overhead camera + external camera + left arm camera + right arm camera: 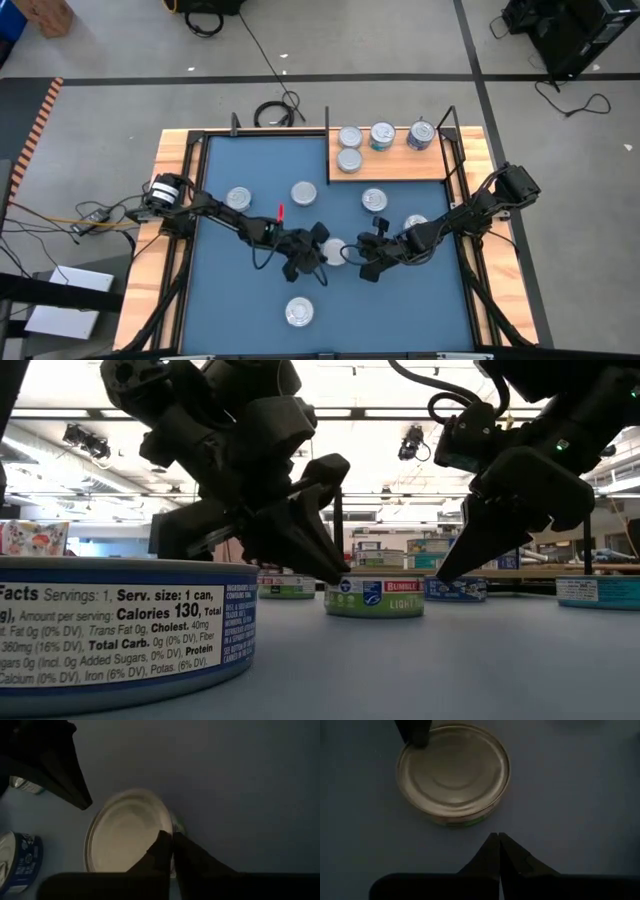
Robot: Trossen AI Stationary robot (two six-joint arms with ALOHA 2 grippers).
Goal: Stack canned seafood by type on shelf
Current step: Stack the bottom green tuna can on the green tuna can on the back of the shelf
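Near tin (pixel 120 625) label: "Facts", "Servings: 1, Serv. size: 1 can", "Calories 130, Total", "Cholest. 40mg", "Total Carb. 0g (0% DV)", "Protein", "Iron (6% DV)", "Potas. (6% DV)".
Green tin (pixel 375 598) label: "BUMBLE", "LIGHT".
Other tins: print too small to read.
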